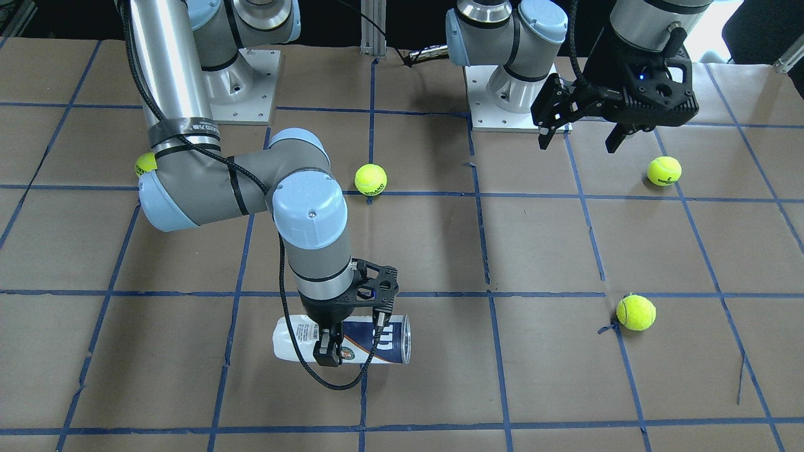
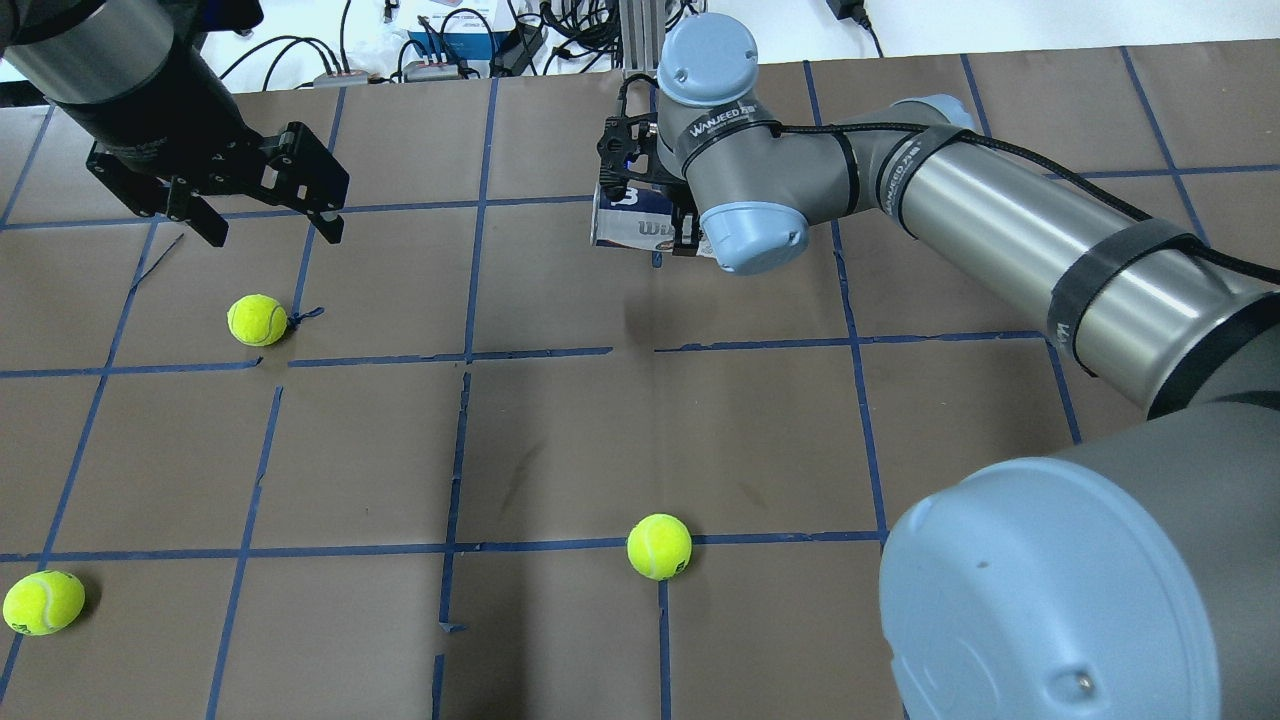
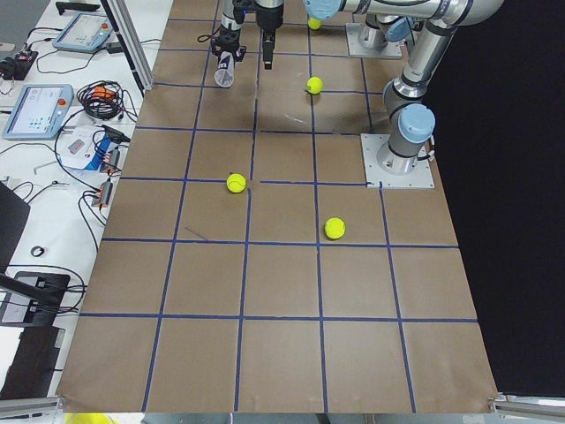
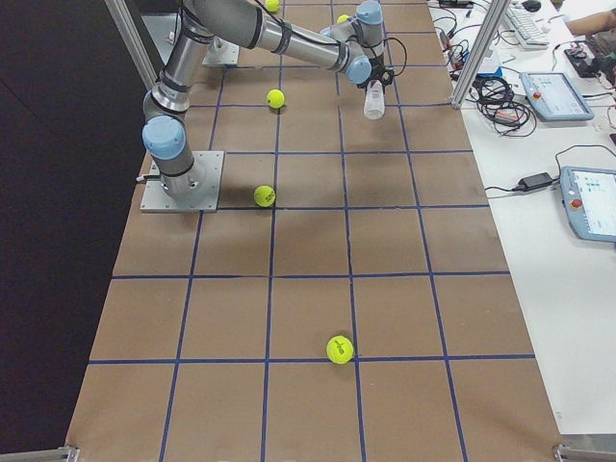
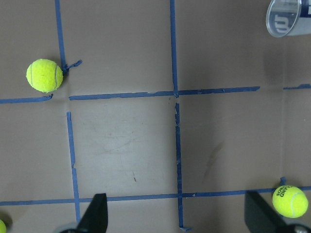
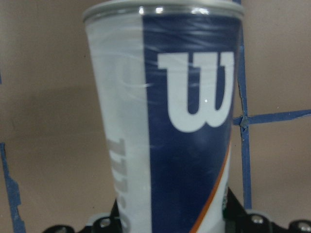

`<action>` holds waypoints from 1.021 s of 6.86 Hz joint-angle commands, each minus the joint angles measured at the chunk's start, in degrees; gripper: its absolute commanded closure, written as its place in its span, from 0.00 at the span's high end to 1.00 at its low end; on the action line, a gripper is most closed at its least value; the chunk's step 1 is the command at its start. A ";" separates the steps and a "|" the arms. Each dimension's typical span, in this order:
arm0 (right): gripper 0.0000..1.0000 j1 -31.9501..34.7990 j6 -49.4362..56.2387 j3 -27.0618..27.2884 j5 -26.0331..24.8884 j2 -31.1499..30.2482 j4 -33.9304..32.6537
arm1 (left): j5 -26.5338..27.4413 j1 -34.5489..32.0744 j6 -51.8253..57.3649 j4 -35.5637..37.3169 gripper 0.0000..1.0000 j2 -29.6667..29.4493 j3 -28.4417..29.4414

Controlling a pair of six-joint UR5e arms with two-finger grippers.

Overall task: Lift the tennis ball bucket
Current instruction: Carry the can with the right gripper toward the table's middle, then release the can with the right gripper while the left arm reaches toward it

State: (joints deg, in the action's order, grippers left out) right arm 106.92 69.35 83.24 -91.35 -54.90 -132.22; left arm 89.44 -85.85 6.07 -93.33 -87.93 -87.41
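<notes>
Four tennis balls (image 1: 370, 179) scattered on table (image 1: 540, 251), none touching the tennis ball bucket (image 1: 386, 339). Nothing blocking. Right gripper (image 1: 331, 342) fingers clamped across bucket's mid, bucket lying sideways, operators' side of table. Left gripper (image 1: 578, 137) spread wide, empty, hovering.

Silver tubes (image 1: 163, 63), pale-blue caps (image 1: 309, 207), black left pincer (image 1: 578, 145), taped cable (image 1: 248, 176).

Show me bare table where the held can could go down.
Free: the table's middle squares, between the centre ball and the operator-side ball. Crowded: robot's left, where the left gripper hangs near a third ball.
</notes>
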 commanded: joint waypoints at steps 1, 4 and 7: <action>0.67 1.10 1.13 -0.36 0.12 2.16 -2.85 | 0.21 -0.89 -0.01 -0.27 1.00 -0.13 0.31; 1.00 1.10 1.75 -0.27 0.21 2.61 -4.27 | -0.14 -1.16 -0.80 -0.27 1.00 -5.11 -1.00; 1.00 0.93 0.88 -1.93 -0.06 1.65 -4.10 | -0.49 -1.16 -1.15 0.33 1.00 -16.62 1.01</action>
State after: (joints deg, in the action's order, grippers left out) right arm 107.93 70.82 82.29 -91.35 -52.71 -136.44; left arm 89.02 -86.98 5.02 -93.58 -100.05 -87.16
